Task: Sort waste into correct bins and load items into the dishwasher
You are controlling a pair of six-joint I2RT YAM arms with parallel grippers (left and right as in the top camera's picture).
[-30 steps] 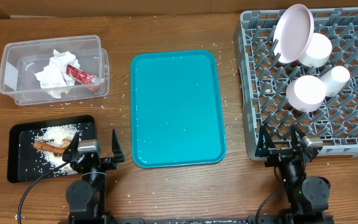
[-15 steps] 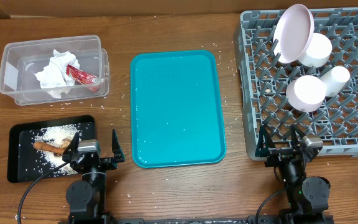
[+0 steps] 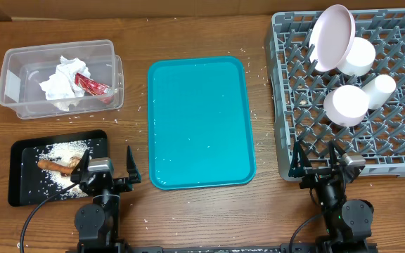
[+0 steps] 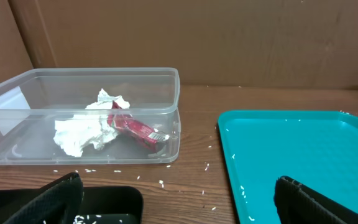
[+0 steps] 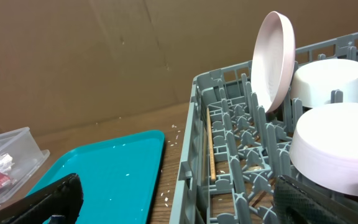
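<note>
Napkin (image 3: pixel 62 83) and red wrapper (image 3: pixel 92 86) sit in the clear tub (image 3: pixel 20 60), far left. Carrot stick (image 3: pixel 55 166) lies roughly left-right in the black tray (image 3: pixel 20 193), just left of the left gripper (image 3: pixel 106 161). Plate (image 3: pixel 331 36), bowls (image 3: pixel 347 104) and cup (image 3: pixel 380 90) are in the rack (image 3: pixel 399 140), straight ahead of the right gripper (image 3: pixel 316 158). Both grippers are spread wide, holding nothing. Teal tray (image 3: pixel 199 119) between them has only stray grains; looks like nothing is left to pick.

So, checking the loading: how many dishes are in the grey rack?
4: upright pale pink round plate at the rear, white bowl beside it, pale bowl in front, white cup right of that.
</note>
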